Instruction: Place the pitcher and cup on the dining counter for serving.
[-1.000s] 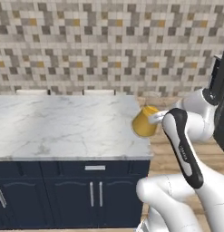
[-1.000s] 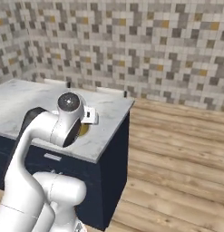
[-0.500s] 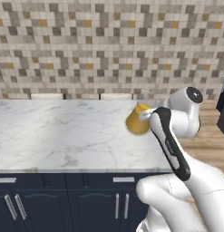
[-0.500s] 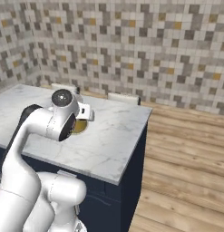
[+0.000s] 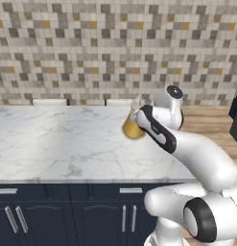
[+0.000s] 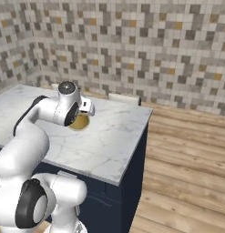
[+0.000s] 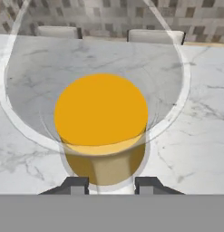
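above the dining counter (image 5: 53, 144), the hand (image 7: 111, 185) grips the pitcher (image 5: 133, 126), two chair backs (image 7: 154, 35) beyond.

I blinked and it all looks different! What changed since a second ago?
The base drove along the dining counter, so the whole view slid sideways. The arm swung, carrying the pitcher farther over the marble. Nothing was let go: the pincer stays shut on the pitcher.

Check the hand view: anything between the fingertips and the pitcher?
Nothing: the pitcher sits right between the gripper fingertips, with no gap showing.
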Controlling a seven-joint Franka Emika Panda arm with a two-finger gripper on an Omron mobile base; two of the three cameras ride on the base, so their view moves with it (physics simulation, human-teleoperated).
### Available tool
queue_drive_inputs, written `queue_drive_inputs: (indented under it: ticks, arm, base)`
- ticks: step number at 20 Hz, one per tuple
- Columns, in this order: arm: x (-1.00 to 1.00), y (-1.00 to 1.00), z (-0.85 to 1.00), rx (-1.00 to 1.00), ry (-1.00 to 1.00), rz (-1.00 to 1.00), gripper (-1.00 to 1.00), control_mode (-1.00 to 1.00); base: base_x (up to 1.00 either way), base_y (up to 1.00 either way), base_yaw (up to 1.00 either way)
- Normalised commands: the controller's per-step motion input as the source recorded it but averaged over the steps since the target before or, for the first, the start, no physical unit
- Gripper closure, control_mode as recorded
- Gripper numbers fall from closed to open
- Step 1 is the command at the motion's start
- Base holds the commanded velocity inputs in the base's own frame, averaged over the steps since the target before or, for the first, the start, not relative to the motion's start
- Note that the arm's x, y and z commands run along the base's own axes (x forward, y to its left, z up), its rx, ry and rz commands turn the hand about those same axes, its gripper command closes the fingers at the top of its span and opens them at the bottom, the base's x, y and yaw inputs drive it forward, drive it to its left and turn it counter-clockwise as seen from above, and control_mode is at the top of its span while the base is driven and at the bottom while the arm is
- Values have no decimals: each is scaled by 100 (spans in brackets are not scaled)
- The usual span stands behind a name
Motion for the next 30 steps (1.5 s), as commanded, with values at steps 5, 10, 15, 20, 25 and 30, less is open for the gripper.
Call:
queue_drive_inputs:
  ticks: [5,10,15,20,25,30]
  arm:
    - [65,13,-20,0,24,0,100,-100]
    - [57,8,-66,0,13,0,100,-100]
    - [12,7,-89,0,0,0,100,-100]
    - [0,9,-70,0,-8,0,100,-100]
    - [0,11,-40,0,-6,0,-100,-100]
    - [-9,5,0,0,0,-1,-100,-100]
  base:
    - [0,0,0]
    - [0,0,0]
    - [0,0,0]
    - [0,0,0]
    - [0,0,0]
    - [0,0,0]
